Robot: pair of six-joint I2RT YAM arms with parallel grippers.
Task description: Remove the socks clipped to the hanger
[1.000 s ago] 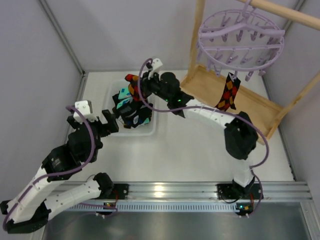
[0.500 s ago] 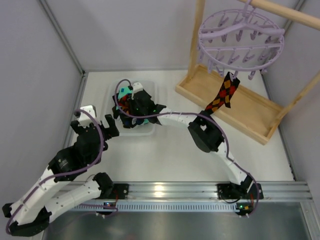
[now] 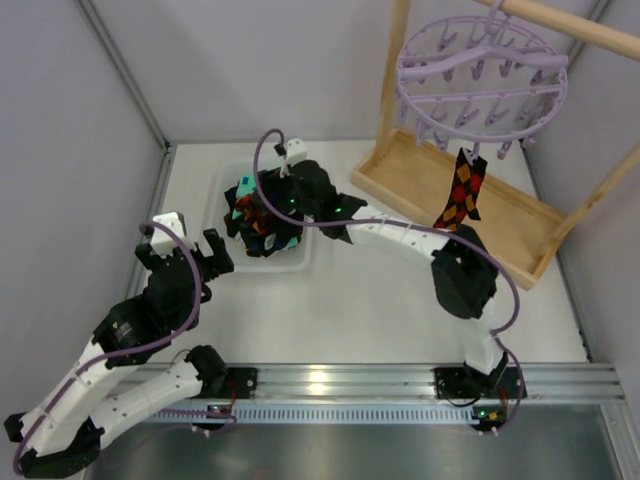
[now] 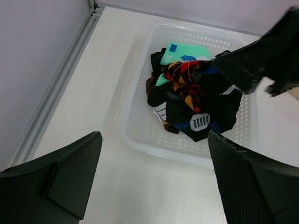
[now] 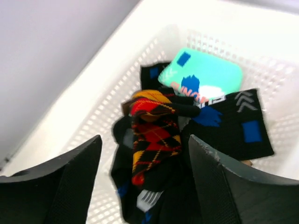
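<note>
Hanger (image 3: 440, 66) hook cut by frame edge, basket (image 3: 285, 264) partly hidden under right arm (image 3: 400, 232)

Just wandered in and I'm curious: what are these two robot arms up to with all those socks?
They are moving socks from the lavender hanger into a white basket. The right gripper hangs open over the basket, above a diamond-patterned sock on top of the pile. The left gripper waits open near the basket, holding nothing. One last sock is clipped to the hanger.

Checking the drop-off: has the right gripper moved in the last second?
Yes. The right gripper moved nearer, from the far rim of the white basket to over its middle.
</note>
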